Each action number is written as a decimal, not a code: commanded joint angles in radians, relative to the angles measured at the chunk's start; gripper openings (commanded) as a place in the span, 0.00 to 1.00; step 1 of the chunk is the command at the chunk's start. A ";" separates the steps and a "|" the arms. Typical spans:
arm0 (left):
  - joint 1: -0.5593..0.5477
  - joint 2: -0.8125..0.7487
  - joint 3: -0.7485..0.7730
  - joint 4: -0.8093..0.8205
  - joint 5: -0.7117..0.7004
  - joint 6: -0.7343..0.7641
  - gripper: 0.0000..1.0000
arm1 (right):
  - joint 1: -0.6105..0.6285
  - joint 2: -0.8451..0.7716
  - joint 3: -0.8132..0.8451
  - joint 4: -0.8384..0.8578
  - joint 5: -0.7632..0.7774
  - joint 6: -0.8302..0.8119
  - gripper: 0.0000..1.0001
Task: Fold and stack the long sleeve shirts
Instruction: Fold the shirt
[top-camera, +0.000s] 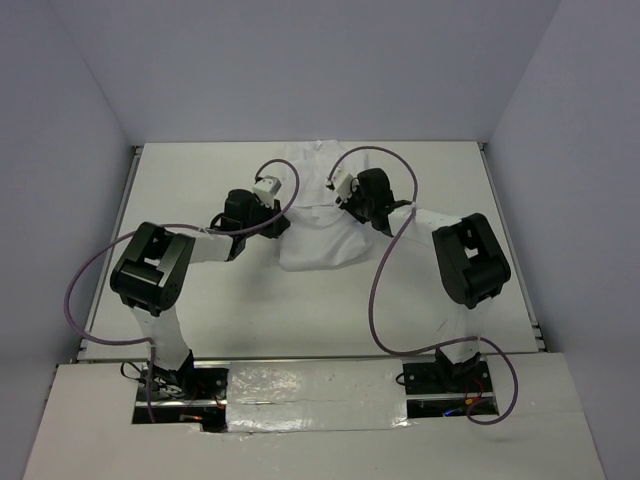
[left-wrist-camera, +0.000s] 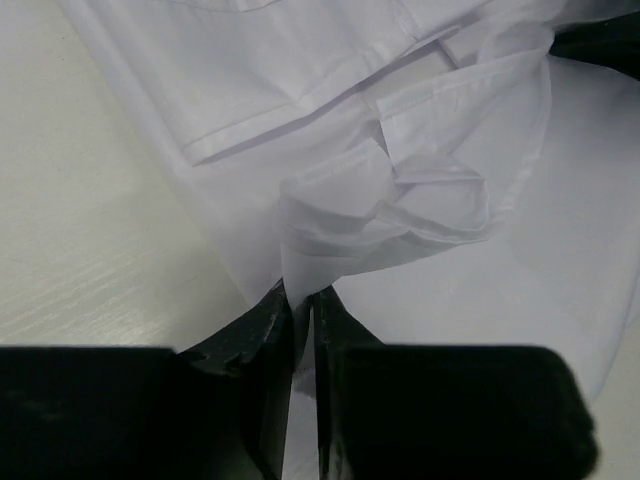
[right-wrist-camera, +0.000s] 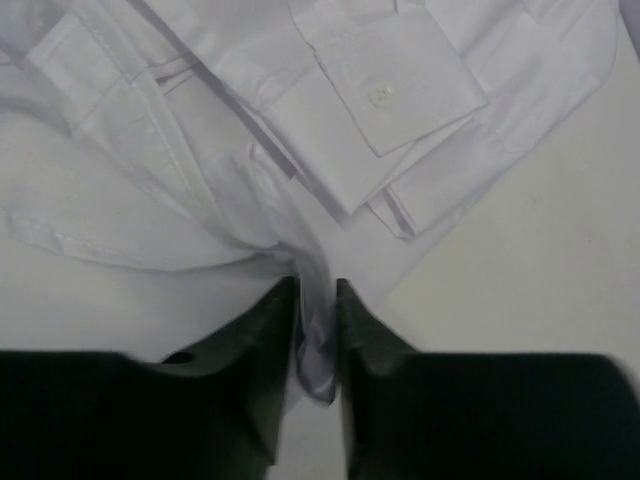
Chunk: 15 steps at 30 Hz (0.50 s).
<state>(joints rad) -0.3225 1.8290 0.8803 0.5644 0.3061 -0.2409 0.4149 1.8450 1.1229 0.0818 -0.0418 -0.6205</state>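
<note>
In your left wrist view, the left hand (left-wrist-camera: 302, 297) has its two dark fingers drawn close together, with a thin fold of the long sleeve shirt (left-wrist-camera: 400, 150) caught in the narrow slit between them. It is gripping the cloth. Above the fingertips the white fabric bunches into a crumpled knot of hems. Flatter layers with a stitched edge spread toward the top of the view. The pale tabletop (left-wrist-camera: 80, 250) shows bare to the left of the cloth.

In your right wrist view, the right hand (right-wrist-camera: 317, 290) has a strip of the same shirt running down through the gap between its fingers. You cannot tell from here whether the fingers press on it or merely flank it. Just beyond the fingertips lies a folded cuff (right-wrist-camera: 430, 70) with a small white button (right-wrist-camera: 381, 95), resting on other layers.

From the top camera, the shirt lies fairly flat and partly folded in the middle of the tabletop, toward the far edge. The left arm (top-camera: 150, 270) reaches in to its left side and the right arm (top-camera: 470, 260) to its right — both hands sit low at the cloth, one on each flank.
</note>
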 joint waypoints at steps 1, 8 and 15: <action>-0.006 0.019 0.037 0.055 -0.010 -0.018 0.26 | -0.025 0.029 0.087 0.020 0.002 0.008 0.36; -0.007 0.033 0.072 0.008 -0.012 -0.018 0.55 | -0.057 0.014 0.147 -0.024 -0.030 0.088 0.73; -0.006 0.035 0.108 0.014 -0.033 0.003 0.59 | -0.096 -0.142 0.163 -0.109 -0.084 0.330 0.72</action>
<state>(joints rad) -0.3252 1.8500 0.9470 0.5453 0.2832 -0.2409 0.3359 1.8320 1.2430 0.0067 -0.0860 -0.4484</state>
